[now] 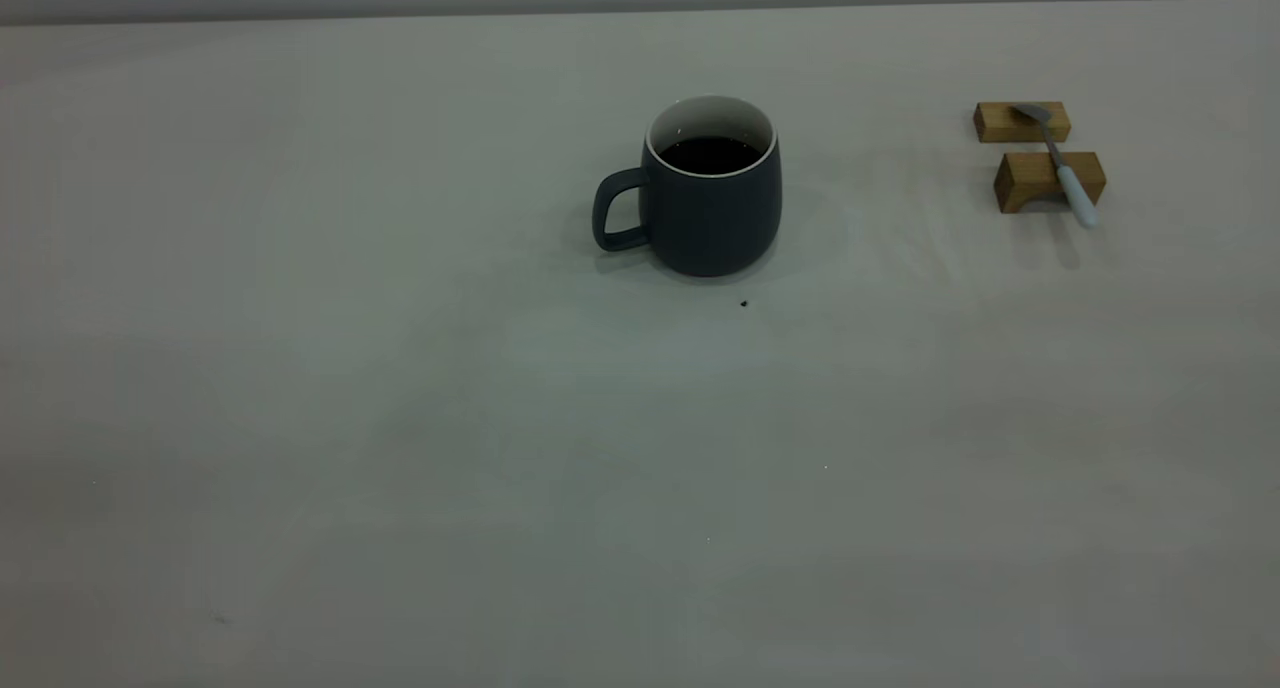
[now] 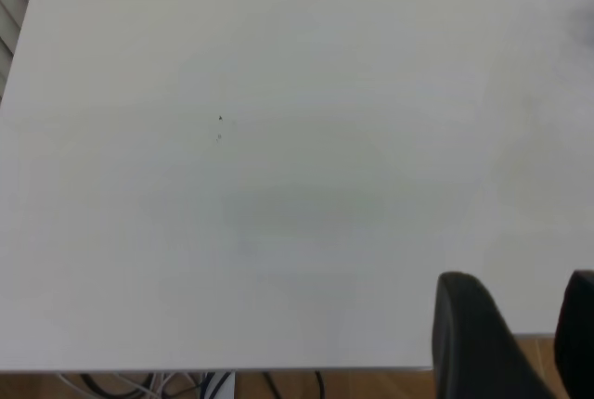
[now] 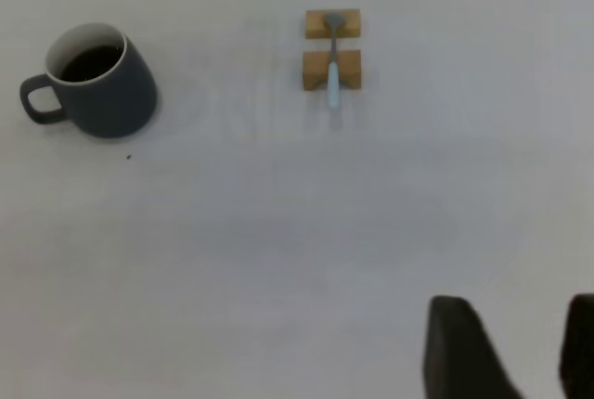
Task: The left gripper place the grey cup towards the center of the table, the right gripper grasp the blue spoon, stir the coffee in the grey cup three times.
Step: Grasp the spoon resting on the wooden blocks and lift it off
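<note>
Exterior view shows neither arm; only the table (image 1: 400,488) fills it, with the grey cup (image 1: 710,203) standing upright a little above the middle, its handle turned toward the left arm's side and the coffee (image 1: 711,154) dark inside the white wall. A tiny dark speck (image 1: 744,304) lies just in front of the cup, apart from it. Well off toward the right arm's side, the blue spoon (image 1: 1062,168) rests across two wooden blocks (image 1: 1022,121), its metal bowl on the farther block and its pale handle jutting past the nearer block (image 1: 1040,180), tip clear of the tabletop. From the right wrist view the same cup (image 3: 93,83) and spoon (image 3: 332,60) appear far off, and the right gripper (image 3: 520,343) is cut off at the picture's edge: two dark fingers (image 3: 459,348) stand apart with bare table between them, holding nothing. The left wrist view shows only plain tabletop, its near edge with some cables (image 2: 186,385) and wood-toned floor beyond, and the left gripper (image 2: 524,334), likewise cropped, its fingers (image 2: 469,334) spread with nothing between them. The fingertips of both grippers are in view.
</note>
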You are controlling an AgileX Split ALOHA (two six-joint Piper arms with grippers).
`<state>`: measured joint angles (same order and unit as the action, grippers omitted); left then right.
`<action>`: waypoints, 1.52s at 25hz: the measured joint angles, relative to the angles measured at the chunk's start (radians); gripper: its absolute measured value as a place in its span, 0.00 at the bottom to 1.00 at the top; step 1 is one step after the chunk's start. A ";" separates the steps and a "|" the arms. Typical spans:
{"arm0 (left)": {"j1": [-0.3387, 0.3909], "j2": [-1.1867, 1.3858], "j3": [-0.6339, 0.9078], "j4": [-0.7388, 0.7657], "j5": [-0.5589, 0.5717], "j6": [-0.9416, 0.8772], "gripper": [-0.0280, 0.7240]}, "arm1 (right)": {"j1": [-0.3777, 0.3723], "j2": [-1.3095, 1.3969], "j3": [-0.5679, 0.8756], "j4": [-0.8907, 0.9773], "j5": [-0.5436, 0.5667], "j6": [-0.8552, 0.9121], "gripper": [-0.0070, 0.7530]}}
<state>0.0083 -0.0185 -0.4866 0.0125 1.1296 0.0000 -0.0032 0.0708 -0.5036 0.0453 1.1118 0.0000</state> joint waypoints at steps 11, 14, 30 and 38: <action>0.000 0.000 0.000 0.000 0.000 0.000 0.43 | 0.000 0.734 -0.250 -0.063 -0.164 -0.028 0.91; 0.000 0.000 0.000 0.000 0.000 0.000 0.43 | 0.000 0.925 -0.331 -0.055 -0.194 -0.063 0.91; 0.000 0.000 0.000 0.000 0.000 0.000 0.43 | 0.004 1.645 -0.574 0.084 -0.329 -0.205 0.90; 0.000 0.000 0.000 0.000 0.000 0.000 0.43 | 0.044 1.944 -0.714 0.084 -0.385 -0.215 0.89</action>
<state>0.0083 -0.0185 -0.4866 0.0125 1.1300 0.0000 0.0403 2.0151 -1.2178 0.1292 0.7267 -0.2150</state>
